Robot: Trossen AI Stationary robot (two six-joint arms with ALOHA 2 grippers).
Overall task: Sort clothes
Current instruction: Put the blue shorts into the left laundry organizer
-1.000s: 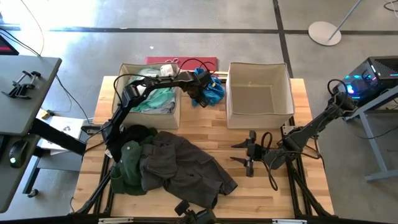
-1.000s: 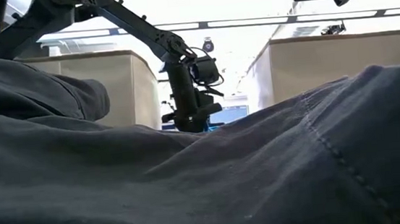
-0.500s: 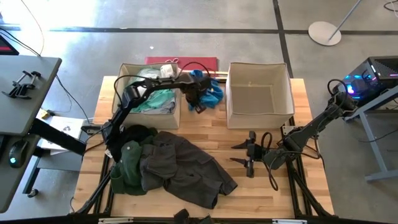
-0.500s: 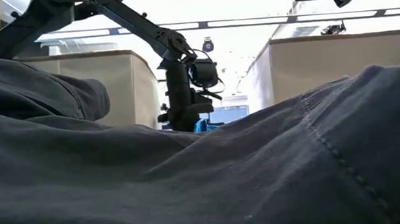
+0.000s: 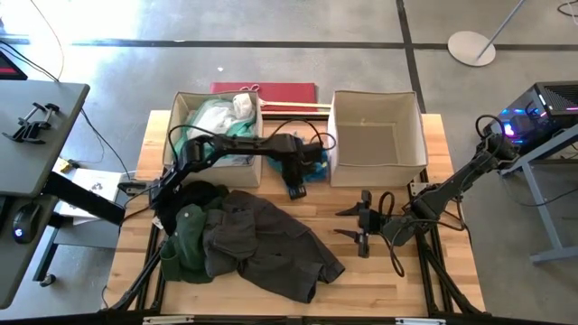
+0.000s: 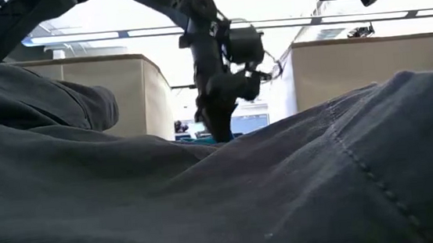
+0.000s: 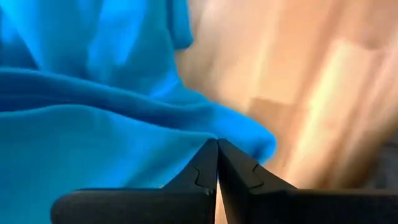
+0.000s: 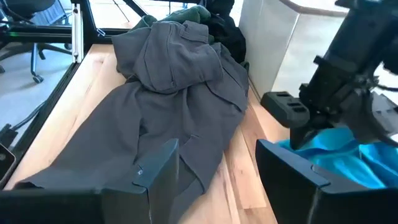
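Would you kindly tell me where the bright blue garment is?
In the high view, the bright blue garment lies between the two bins, pinched by the left tool.

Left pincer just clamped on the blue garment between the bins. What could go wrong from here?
1. The left pincer is shut on only an edge fold of the blue garment; such a thin pinch may slip when lifted.
2. The garment lies between the two bins, so trailing cloth could snag a bin wall.
3. The left bin already holds white and teal clothes heaped to its rim; another piece might spill over. The right pincer waits open, away from the pile.
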